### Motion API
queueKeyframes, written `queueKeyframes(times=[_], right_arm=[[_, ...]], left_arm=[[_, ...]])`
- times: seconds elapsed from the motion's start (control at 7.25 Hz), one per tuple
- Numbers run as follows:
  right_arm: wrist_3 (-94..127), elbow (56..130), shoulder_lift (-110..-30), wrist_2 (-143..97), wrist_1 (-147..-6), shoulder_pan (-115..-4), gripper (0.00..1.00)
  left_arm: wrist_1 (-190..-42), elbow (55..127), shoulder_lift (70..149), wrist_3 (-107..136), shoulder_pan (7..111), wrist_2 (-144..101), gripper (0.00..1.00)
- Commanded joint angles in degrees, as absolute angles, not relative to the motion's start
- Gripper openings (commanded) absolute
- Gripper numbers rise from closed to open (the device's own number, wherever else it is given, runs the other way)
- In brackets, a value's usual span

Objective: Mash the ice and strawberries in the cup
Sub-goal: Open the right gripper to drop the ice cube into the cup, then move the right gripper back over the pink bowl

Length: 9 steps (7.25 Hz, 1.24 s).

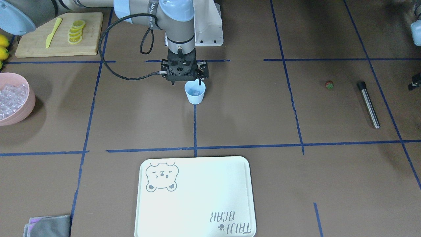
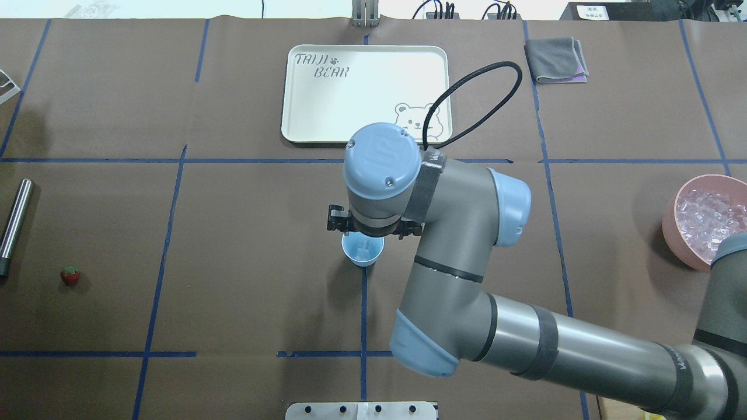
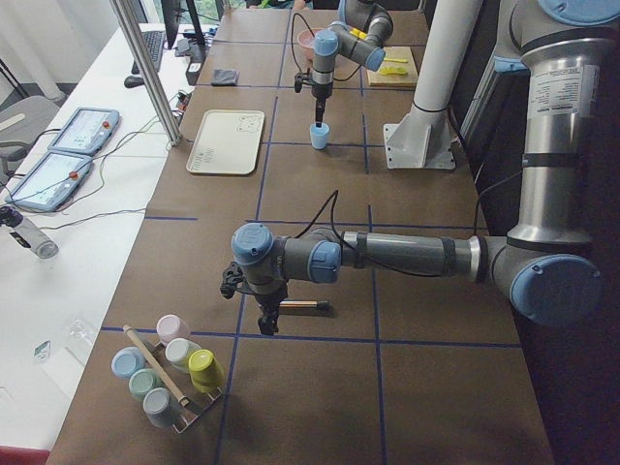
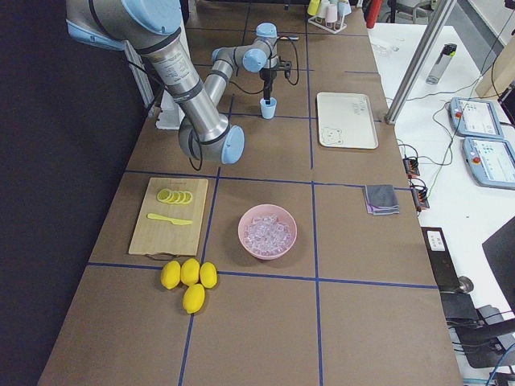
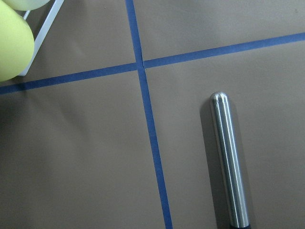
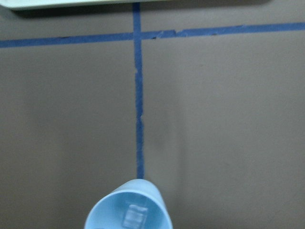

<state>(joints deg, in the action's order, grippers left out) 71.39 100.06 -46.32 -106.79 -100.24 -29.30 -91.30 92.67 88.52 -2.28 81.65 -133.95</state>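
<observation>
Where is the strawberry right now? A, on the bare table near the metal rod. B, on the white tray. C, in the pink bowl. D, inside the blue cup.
A: the strawberry lies on the table close to the metal rod, far from the cup, whose inside shows an ice cube and nothing red.

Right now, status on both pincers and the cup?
Right pincer above blue cup, left pincer by steel rod; jaw states unreadable. One ice cube visible in cup; strawberry outside, near rod. Nothing blocking the cup.
</observation>
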Motion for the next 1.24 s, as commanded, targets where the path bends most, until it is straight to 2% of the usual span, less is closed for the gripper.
queueKeyframes(times=[0.0, 0.14, 0.41, 0.69, 1.1], right_arm=[[58.52, 106.66, -55.49, -113.25, -99.5, -37.4, 0.99], [50.7, 110.79, -61.03, -114.51, -99.49, -41.97, 0.99], [32.8, 113.55, -71.58, -123.8, -99.49, -54.17, 0.99], [18.17, 113.47, -81.6, -126.9, -96.79, -61.67, 0.99], [10.03, 111.63, -98.47, -129.29, -81.09, -66.0, 0.99]], left_arm=[[-91.14, 92.64, 88.51, -2.29, 81.65, -133.86, 1.0], [-91.14, 92.64, 88.51, -2.29, 81.65, -133.86, 1.0], [-91.23, 92.55, 88.51, -2.29, 81.65, -133.86, 1.0], [-91.32, 92.55, 88.51, -2.29, 81.65, -133.94, 1.0], [-91.32, 92.55, 88.51, -2.29, 81.48, -133.95, 1.0]])
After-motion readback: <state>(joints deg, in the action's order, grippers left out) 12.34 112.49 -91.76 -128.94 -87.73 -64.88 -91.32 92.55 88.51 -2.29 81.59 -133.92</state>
